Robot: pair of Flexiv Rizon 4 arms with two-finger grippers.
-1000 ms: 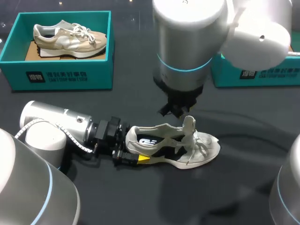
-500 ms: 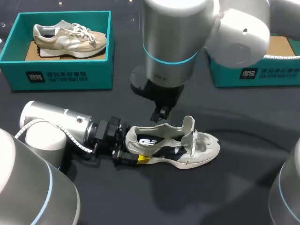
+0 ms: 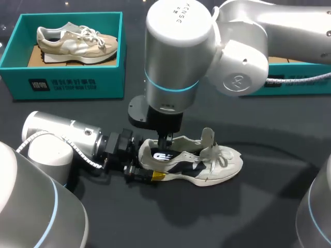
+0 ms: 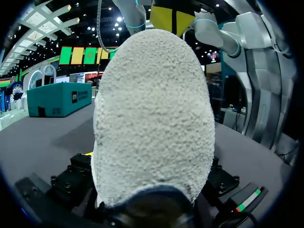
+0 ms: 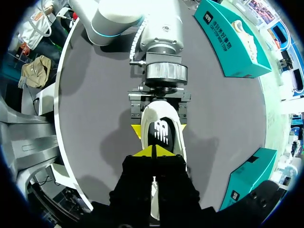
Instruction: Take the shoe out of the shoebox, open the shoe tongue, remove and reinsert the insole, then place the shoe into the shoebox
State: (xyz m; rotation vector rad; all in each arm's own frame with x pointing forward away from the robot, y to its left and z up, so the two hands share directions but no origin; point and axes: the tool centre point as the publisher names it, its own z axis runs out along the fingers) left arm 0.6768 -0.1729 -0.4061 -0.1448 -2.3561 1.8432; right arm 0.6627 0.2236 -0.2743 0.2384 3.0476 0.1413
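A pale grey shoe (image 3: 217, 163) stands on its sole on the dark table, toe to the right, tongue raised. Its black insole (image 3: 164, 156) with a white logo shows in the mouth. My left gripper (image 3: 151, 164) lies low on the table at the heel, one yellow tip on each side, shut on the shoe (image 5: 148, 114). The heel (image 4: 152, 118) fills the left wrist view. My right gripper (image 3: 165, 140) comes down from above towards the shoe's mouth. Its yellow tips (image 5: 154, 151) are shut together well above the insole (image 5: 161, 133). They do not pinch it.
A teal shoebox (image 3: 72, 82) at the back left holds a second beige shoe (image 3: 77, 41). Another teal box (image 3: 295, 82) stands at the back right, partly behind my right arm. Bare table lies in front of the shoe.
My right arm swung left from above the tongue and lowered towards the shoe's mouth near the heel, its fingers closing. The left arm and shoe stayed put.
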